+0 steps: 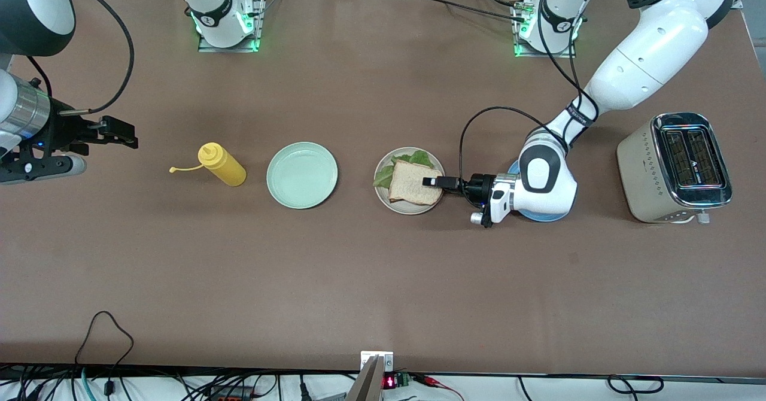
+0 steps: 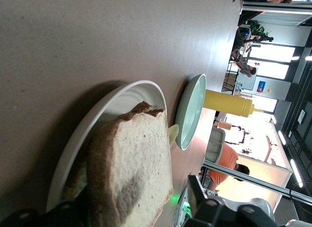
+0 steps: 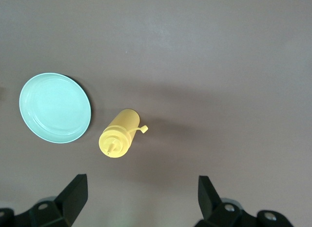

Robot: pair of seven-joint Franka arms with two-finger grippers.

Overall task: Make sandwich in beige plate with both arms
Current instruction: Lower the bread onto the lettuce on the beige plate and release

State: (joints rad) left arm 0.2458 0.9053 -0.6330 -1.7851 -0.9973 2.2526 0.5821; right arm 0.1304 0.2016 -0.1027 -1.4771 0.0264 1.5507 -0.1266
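My left gripper (image 1: 432, 182) sits low over the sandwich (image 1: 413, 183) — jaws parted; right gripper (image 3: 141, 197) waits wide — no readable writing.

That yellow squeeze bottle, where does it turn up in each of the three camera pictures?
Front view: the yellow bottle stands beside the mint green plate, toward the right arm's end of the table.
Left wrist view: the bottle pokes out past that plate's rim.
Right wrist view: seen from above, next to the plate.
Shared landmark: the mint green plate.

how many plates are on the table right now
3: the beige plate holding the sandwich, a mint green plate beside it toward the right arm's end, and a blue plate mostly hidden under the left arm.
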